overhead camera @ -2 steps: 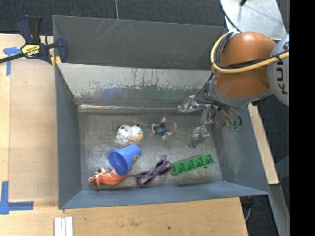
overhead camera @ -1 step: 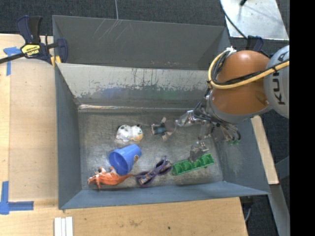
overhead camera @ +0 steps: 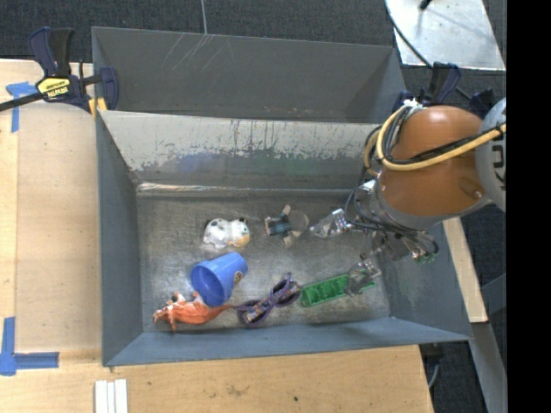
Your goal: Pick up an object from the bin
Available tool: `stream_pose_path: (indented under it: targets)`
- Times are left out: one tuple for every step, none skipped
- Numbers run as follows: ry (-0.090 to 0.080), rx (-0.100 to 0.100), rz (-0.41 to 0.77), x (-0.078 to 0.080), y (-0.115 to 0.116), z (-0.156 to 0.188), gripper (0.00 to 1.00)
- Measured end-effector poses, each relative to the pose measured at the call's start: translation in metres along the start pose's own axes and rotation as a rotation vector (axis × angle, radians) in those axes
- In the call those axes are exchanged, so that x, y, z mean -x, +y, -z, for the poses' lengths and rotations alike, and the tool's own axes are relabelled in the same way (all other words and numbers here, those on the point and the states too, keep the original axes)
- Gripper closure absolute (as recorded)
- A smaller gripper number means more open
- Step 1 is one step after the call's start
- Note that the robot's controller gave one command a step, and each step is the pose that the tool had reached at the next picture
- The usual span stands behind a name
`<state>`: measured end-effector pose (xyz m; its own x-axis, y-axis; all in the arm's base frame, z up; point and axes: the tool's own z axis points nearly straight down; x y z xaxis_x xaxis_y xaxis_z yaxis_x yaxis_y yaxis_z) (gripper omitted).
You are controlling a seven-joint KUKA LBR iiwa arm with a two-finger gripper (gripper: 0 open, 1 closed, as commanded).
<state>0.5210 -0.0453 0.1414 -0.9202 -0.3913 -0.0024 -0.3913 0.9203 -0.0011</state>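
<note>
My gripper (overhead camera: 347,250) hangs low at the right side of the bin, open, with one silvery fingertip (overhead camera: 326,227) toward the middle and the other just above a flat green plastic piece (overhead camera: 331,290). Nothing sits between the fingers. The green piece lies along the front right of the floor. A small blue and brown figure (overhead camera: 286,224) lies just left of the upper fingertip, apart from it.
A white and yellow toy (overhead camera: 225,233) rests left of the middle. A blue cup (overhead camera: 218,278) lies on its side below it. A purple glasses-like piece (overhead camera: 267,302) and an orange toy (overhead camera: 189,313) lie along the front wall. The arm's orange dome overhangs the right rim.
</note>
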Motion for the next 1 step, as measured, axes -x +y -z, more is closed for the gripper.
stream_pose_path:
  targets:
    - [-0.003, -0.002, -0.016, -0.0170, -0.0155, -0.0606, 0.00]
